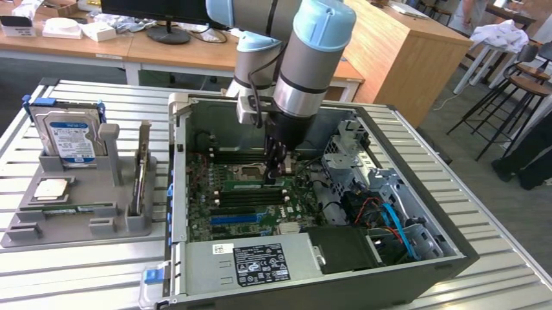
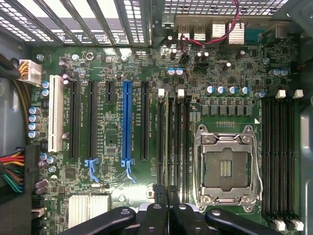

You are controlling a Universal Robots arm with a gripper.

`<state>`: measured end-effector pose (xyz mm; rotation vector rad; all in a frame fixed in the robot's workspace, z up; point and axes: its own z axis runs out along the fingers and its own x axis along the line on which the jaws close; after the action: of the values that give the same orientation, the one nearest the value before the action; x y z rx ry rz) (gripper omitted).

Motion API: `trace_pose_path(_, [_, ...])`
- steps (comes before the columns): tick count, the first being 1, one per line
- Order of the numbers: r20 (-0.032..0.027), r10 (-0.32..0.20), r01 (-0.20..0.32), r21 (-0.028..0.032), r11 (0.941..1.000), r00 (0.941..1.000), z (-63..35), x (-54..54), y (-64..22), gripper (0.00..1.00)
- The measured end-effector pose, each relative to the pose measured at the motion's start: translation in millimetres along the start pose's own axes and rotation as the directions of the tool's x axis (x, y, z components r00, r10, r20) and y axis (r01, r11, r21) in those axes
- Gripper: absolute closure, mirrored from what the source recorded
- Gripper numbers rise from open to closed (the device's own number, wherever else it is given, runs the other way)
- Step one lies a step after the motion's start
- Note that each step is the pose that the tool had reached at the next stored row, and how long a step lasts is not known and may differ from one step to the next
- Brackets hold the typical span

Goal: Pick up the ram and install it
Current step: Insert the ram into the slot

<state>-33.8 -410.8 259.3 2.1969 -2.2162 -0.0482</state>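
Arm reaches straight down into the open PC case [image 1: 448, 255]. The gripper [image 1: 274, 172] is low over the motherboard [image 1: 226, 216], just beside the CPU socket [image 1: 247, 171]. Fingers are clenched, tips nearly together w/ only a sliver between them.

The ram [image 1: 248, 184] shows in the ext. view as a green stick standing on edge in the DIMM slot bank next to the socket, on the side toward the power supply [image 1: 258, 261]. Its end toward the exterior view's right sits right under the fingertips. Can't tell if the tips pinch its top edge or just press on it, since the contact pt is hidden behind the fingers.

Wrist view: gripper [image 2: 165, 192] is lined up over the DIMM slots [image 2: 173, 142], which lie between the blue PCIe slot [image 2: 127, 122] and the CPU socket [image 2: 225, 166]. The black fingers [image 2: 155, 213] meet above the lower end of that bank. The stick is edge-on here & hard to tell from the slots around it. A 2nd bank of DIMM slots [image 2: 279, 152] sits on the far side of the socket from the gripper.

On the exterior view's left of the case, a grey parts tray [image 1: 77, 229] sits on the slatted metal table [image 1: 69, 278], well apart from the gripper. In the tray:
- A hard drive [image 1: 71, 139] w/ blue label stands upright at the back.
- A square silver processor chip [image 1: 52, 188] lies flat.
- An expansion card [image 1: 138, 174] stands on edge in the slot nearest the case.
- A thin green strip [image 1: 64, 209] lies flat in the front groove, too small to say what it is.
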Motion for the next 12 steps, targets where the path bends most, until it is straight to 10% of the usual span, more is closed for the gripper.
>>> trace_pose_path(12, [-0.0004, 0.0, 0.0, -0.0002, 1.0, 1.0, 3.6, 0.3, -0.1, 0.89])
